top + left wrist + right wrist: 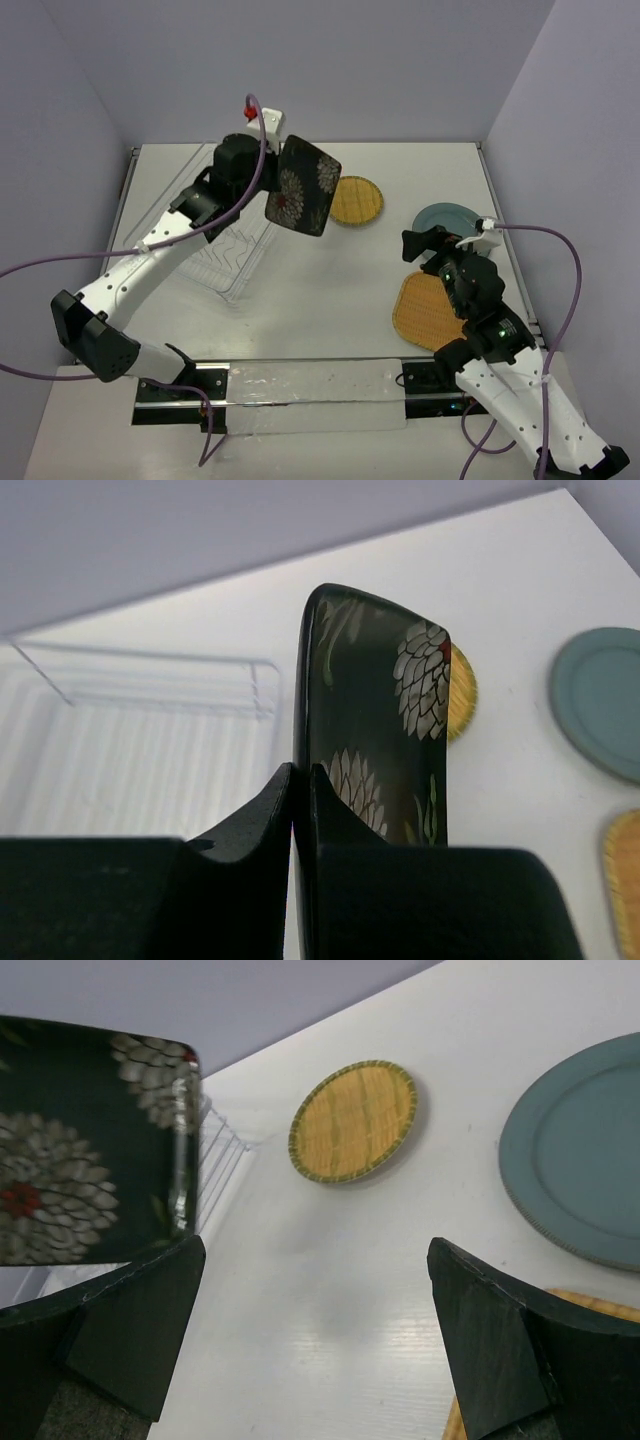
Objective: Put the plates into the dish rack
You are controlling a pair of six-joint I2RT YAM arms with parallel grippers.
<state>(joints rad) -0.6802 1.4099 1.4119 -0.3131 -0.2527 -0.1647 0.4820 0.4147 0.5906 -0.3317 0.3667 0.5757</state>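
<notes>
Plate with white-red flowers, edgewise in left gripper

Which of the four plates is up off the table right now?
The black square flowered plate, pinched on edge in the left hand. The round yellow woven plate, the teal-grey plate and the orange-yellow woven plate lie flat on the table.

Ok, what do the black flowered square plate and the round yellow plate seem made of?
The black flowered square plate: glossy, likely lacquer, melamine or glazed ceramic; light glints along its rim. The round yellow plate: matte woven straw or bamboo; parallel strands, darker bound edge.
</notes>
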